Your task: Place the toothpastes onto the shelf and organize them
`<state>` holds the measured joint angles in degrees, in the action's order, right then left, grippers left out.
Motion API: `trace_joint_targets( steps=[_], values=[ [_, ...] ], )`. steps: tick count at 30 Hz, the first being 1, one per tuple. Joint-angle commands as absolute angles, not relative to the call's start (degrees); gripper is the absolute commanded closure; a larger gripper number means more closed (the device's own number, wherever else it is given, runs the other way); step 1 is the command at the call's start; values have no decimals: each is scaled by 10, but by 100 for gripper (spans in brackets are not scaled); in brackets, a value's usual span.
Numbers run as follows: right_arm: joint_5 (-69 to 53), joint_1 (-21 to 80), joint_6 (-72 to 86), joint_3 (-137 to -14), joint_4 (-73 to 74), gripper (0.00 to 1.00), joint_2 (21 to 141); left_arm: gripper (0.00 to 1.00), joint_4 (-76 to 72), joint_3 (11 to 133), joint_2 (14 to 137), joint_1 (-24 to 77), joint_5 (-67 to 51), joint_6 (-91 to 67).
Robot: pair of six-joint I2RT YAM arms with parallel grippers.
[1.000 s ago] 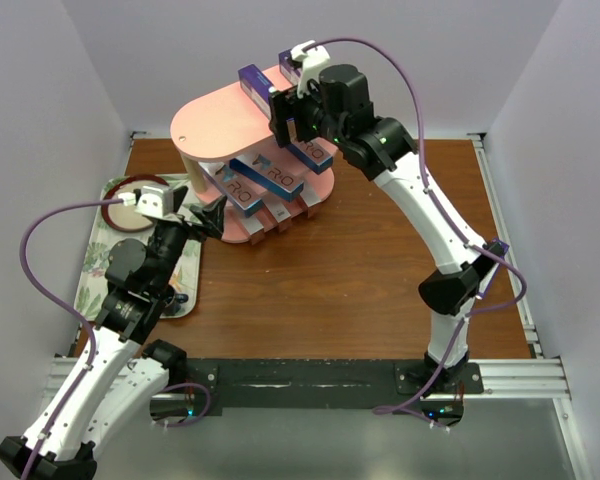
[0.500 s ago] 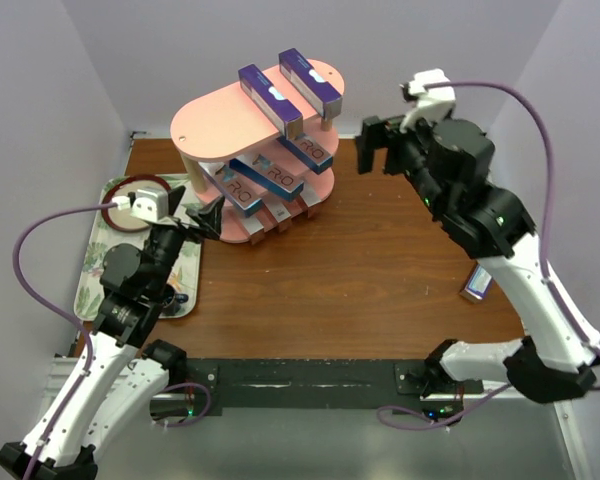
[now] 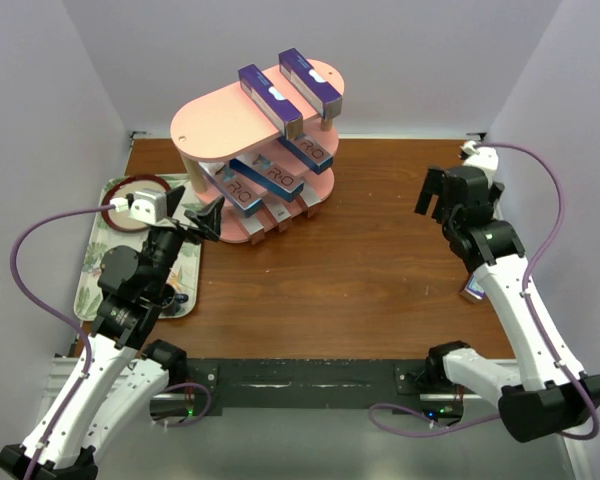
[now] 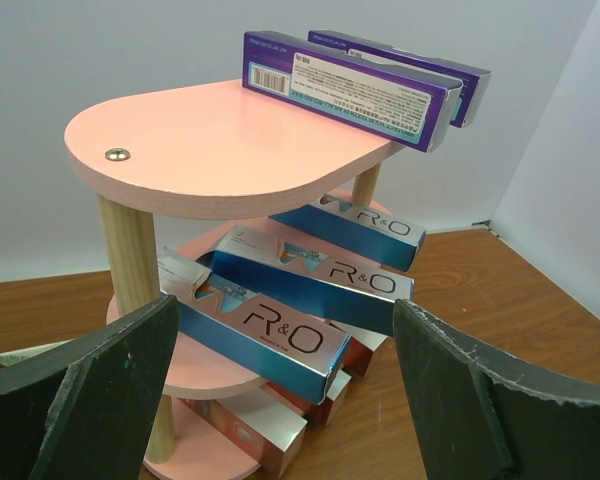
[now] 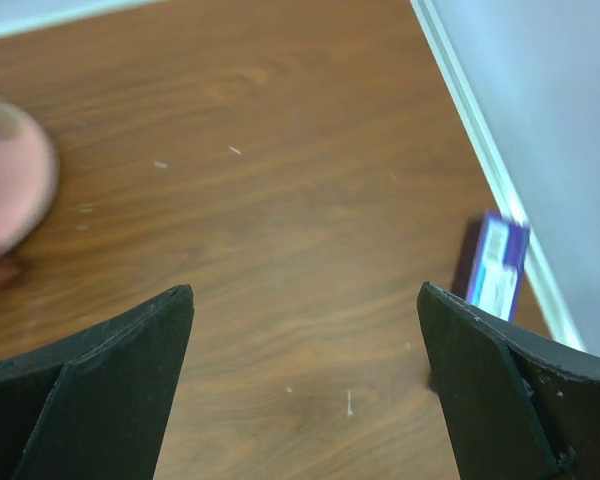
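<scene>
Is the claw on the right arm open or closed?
Open. The right gripper has its fingers wide apart, only wooden table between them.

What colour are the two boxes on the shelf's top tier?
Purple; the top boxes show best in the left wrist view.

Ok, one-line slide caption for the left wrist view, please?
Open left gripper faces the pink shelf: two purple toothpastes on the top tier, blue toothpastes on the middle one.

Pale lilac walls on three sides, brown wooden table, black mounting rail along near edge
</scene>
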<state>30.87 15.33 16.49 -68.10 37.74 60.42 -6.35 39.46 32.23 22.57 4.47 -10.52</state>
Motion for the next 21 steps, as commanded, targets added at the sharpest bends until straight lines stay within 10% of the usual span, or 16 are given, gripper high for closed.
trace_joint_targets(
  steps=[1,21],
  values=[
    [290,64,253,-588,363,1,587,7,-91,392,323,223,33,-113],
    [174,-210,362,-404,237,1,675,7,-91,390,337,224,28,-114]
  ],
)
